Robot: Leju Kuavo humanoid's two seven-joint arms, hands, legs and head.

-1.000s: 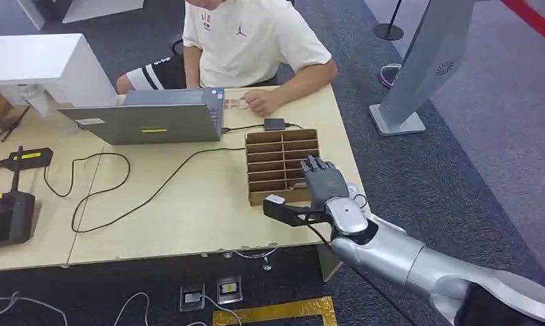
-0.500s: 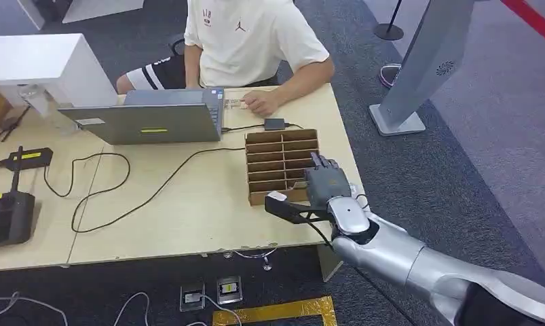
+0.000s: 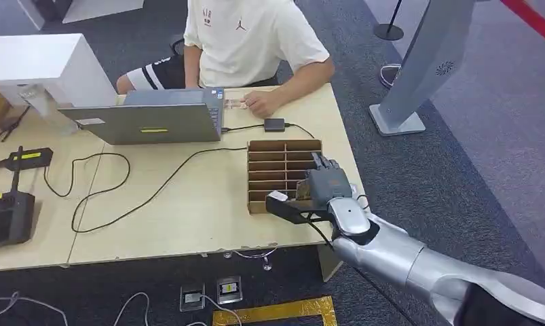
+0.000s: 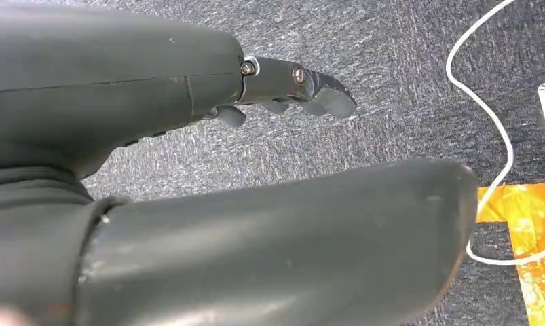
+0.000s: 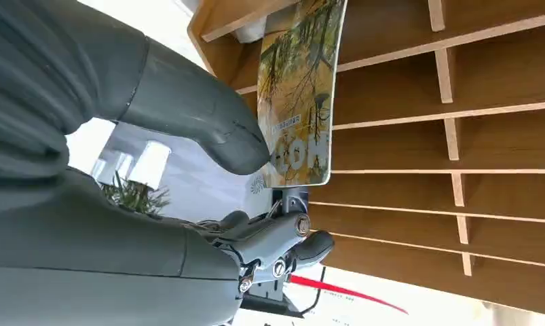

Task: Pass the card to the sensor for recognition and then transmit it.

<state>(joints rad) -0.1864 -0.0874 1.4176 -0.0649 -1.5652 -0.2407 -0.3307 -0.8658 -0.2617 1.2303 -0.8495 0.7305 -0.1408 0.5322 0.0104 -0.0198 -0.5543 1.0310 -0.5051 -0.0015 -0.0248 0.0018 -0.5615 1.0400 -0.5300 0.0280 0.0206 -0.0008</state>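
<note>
head view: right hand (image 3: 324,187) over the near corner of the wooden divider box (image 3: 281,155) on the table (image 3: 188,217), placed to take a card; person seated beyond.
left wrist view: left hand (image 4: 283,102) hangs above carpet, fingers loosely apart, grasping nothing.
right wrist view: thumb presses the card (image 5: 300,95) standing in a slot; right hand grasping it.

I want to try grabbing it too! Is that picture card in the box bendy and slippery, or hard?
The card looks thin, flat and straight, so it is probably stiff plastic and light. Its printed face seems glossy, so it may slip between fingers. It stands on edge in the wooden box, with the right hand at it, so a sideways push is unlikely to tip it over.
</note>
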